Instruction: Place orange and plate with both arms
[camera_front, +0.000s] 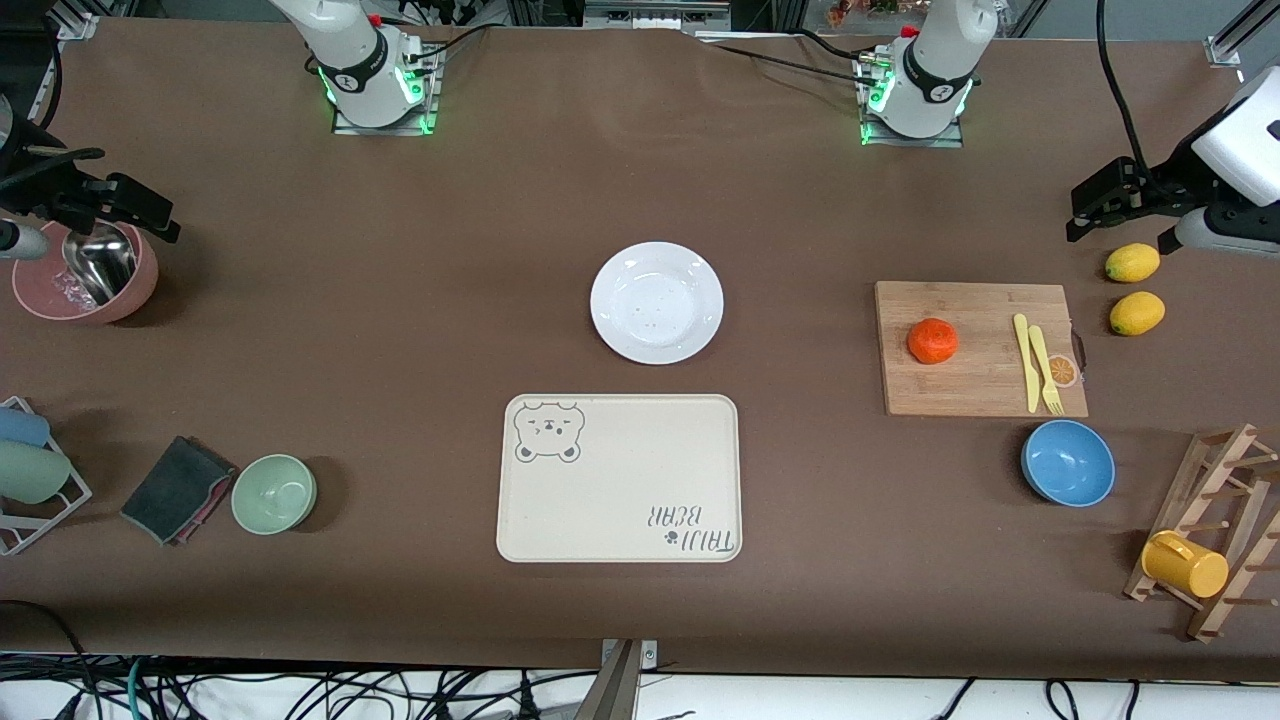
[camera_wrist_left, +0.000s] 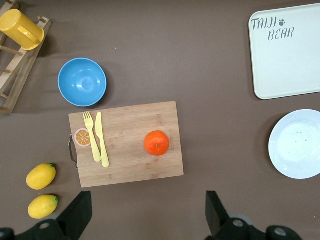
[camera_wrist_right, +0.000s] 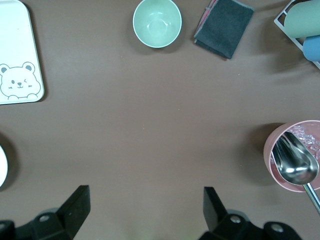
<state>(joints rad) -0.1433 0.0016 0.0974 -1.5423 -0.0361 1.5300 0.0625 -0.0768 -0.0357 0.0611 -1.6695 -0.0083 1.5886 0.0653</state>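
Observation:
The orange (camera_front: 932, 341) sits on a wooden cutting board (camera_front: 975, 390) toward the left arm's end of the table; it also shows in the left wrist view (camera_wrist_left: 156, 143). The white plate (camera_front: 656, 302) lies empty at the table's middle and shows in the left wrist view (camera_wrist_left: 297, 145). My left gripper (camera_front: 1118, 235) is open and empty, up over the table by the two lemons (camera_wrist_left: 148, 200). My right gripper (camera_front: 115, 225) is open and empty, up over the pink bowl's edge (camera_wrist_right: 145, 195).
The bear-print tray (camera_front: 620, 500) lies nearer the camera than the plate. A yellow fork and knife (camera_front: 1040, 362) lie on the board. Around it are a blue bowl (camera_front: 1068, 463), lemons (camera_front: 1132, 263), a mug rack (camera_front: 1185, 565). At the right arm's end are a pink bowl (camera_front: 85, 272), green bowl (camera_front: 274, 493), dark cloth (camera_front: 175, 490).

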